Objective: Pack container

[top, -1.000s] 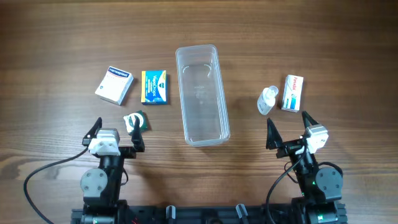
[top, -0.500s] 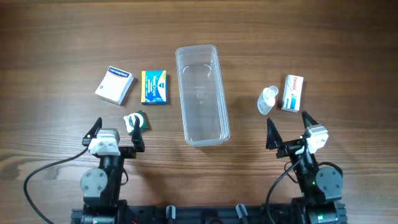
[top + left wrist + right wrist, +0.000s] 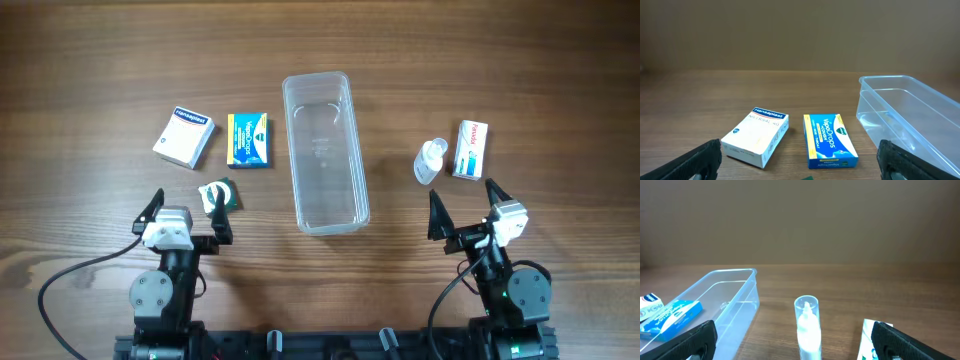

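table (image 3: 100, 60): wood-grain top, bearing everything.
container (image 3: 325, 152): clear tub lying lengthwise at the middle of the table, nothing in it. the left wrist view shows its far left corner (image 3: 910, 115), and the right wrist view shows the opposite wall (image 3: 725, 297).
left gripper (image 3: 186, 207): near the container's lower left, fingers spread wide, grasping nothing.
right gripper (image 3: 463, 205): near the container's lower right, fingers spread wide, grasping nothing.
white box (image 3: 184, 137): farthest left of the container. "hansaplast" reads only in the left wrist view (image 3: 756, 136).
yellow-blue box (image 3: 248, 139): between the white box and the container. "vapodrops" shows in the left wrist view (image 3: 829, 140).
red-white box (image 3: 470, 149): farthest right of the container, cut off in the right wrist view.
small bottle (image 3: 430, 160): between the container and the red-white box, lying down seen from overhead, cap end away from the right wrist camera (image 3: 806, 327).
green-white item (image 3: 217, 194): left of the container, by the left gripper's inner finger; too small to tell what it is.
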Available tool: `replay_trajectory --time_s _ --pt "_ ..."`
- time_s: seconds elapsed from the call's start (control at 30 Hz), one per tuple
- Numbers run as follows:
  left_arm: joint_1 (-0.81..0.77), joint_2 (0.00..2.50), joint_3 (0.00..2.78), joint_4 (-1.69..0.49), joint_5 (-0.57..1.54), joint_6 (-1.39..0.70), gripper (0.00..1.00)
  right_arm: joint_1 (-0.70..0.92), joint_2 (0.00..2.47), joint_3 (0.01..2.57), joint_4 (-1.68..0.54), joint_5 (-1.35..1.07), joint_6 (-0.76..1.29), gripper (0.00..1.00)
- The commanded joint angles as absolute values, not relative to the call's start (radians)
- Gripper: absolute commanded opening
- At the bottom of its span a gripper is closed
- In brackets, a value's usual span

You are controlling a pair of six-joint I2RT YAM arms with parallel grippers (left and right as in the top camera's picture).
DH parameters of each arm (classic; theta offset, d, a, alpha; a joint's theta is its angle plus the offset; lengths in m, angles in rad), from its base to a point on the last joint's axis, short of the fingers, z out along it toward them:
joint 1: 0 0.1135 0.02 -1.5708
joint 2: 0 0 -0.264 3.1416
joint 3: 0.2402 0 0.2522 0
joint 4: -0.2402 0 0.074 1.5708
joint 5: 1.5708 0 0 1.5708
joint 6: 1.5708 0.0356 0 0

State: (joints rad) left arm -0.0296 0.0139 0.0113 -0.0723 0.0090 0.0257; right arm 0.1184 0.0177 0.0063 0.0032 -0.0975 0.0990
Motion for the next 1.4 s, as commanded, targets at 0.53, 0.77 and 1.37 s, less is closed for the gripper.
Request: replay_trajectory --time_s 0.53,0.77,1.37 --pt "-0.023 0.003 0.006 -0.075 0.022 0.045 1.00 0.114 0.023 0.006 0.007 -0.113 0.081 1.00" --pt "-0.024 0.003 0.006 -0.051 0.262 -0.016 1.00 0.114 0.023 0.006 0.007 -0.113 0.081 1.00" --pt "-0.023 0.012 0.085 -0.036 0.586 -0.062 1.00 0.114 0.023 0.006 0.007 -0.113 0.081 1.00"
